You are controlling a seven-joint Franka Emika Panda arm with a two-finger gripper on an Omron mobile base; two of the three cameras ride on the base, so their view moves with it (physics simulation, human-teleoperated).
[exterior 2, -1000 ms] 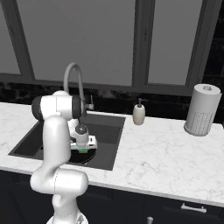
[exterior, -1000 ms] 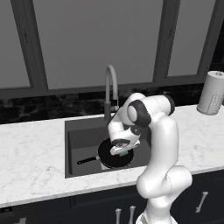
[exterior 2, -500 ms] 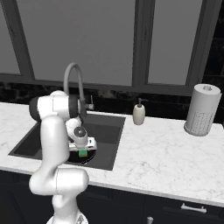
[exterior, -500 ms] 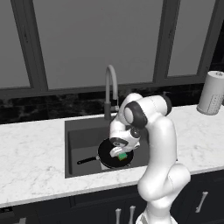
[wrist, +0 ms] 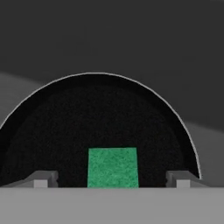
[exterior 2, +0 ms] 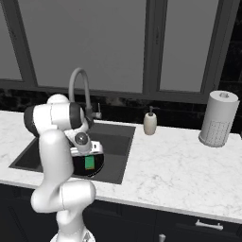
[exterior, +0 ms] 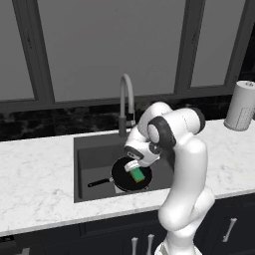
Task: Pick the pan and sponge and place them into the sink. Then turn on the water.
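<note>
While the arm bends down over the basin, the gripper (wrist: 112, 179) hangs directly above the sponge (wrist: 113, 167) with its jaws spread wide apart; in the hand view the two finger tips (wrist: 40, 179) stand well to either side of the green rectangle, with clear dark space between each tip and the sponge's edges, so nothing is clamped. Whether the tips touch the pan surface cannot be told. The sponge (exterior: 138, 175) lies flat on the inside of the pan (exterior: 122, 180), toward the side nearest the robot, and reads as a green patch just beneath the hand in the left base view. From the right base view the sponge (exterior 2: 89, 162) appears on the pan (exterior 2: 94, 169) immediately below the white hand. The pan rests on the bottom of the sink (exterior: 92, 154), in its front portion, handle pointing toward the left end of the basin. The sink (exterior 2: 116, 142) is recessed in the white marble counter (exterior 2: 179, 165). Behind the basin stands the gooseneck faucet (exterior: 125, 97), upright, its spout arching forward over the sink. A soap dispenser (exterior 2: 150, 122) sits on the counter beside the basin's right rear corner, and a paper towel roll (exterior 2: 217, 118) stands well apart farther right.
</note>
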